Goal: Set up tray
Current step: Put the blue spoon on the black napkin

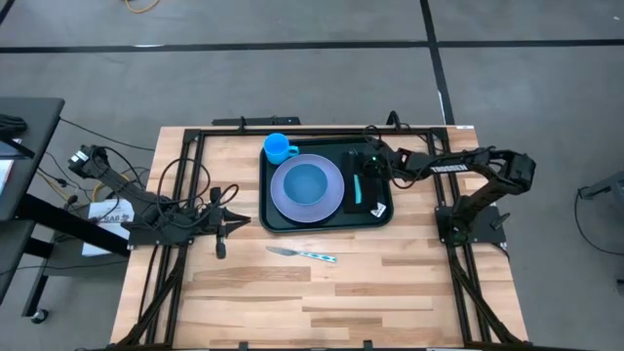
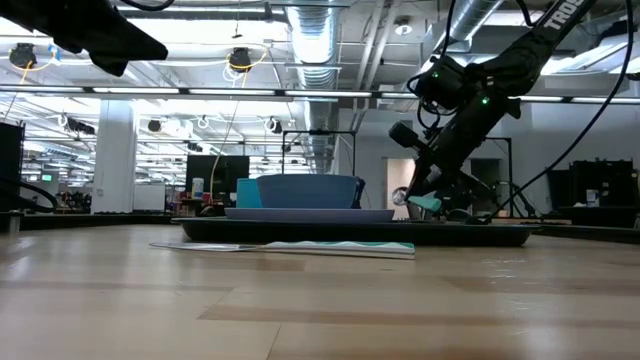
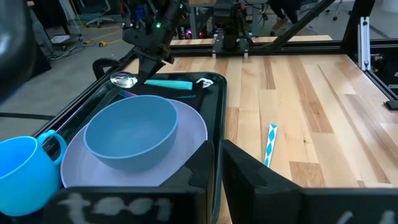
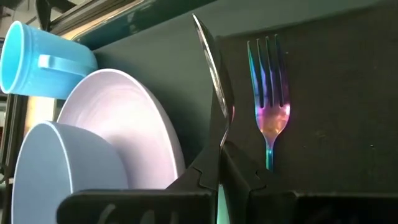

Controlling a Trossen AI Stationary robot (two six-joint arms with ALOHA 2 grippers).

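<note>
Right gripper (image 4: 219,177) is clamped shut on a spoon (image 4: 214,68), holding it by the handle over the right side of the tray (image 1: 275,222). Its bowl end points away from the wrist, and its long axis runs parallel to the fork (image 4: 268,93) lying just beside it on the black napkin (image 4: 336,93). The spot for the spoon looks to be directly below, so the coming move is probably a short drop rather than a reach. Plate (image 1: 289,207), bowl (image 1: 307,182) and cup (image 1: 278,148) already sit on the tray. Left gripper (image 1: 222,229) waits shut and empty, just left of the tray; a knife (image 1: 302,253) lies on the table between them, nearer the left arm.
</note>
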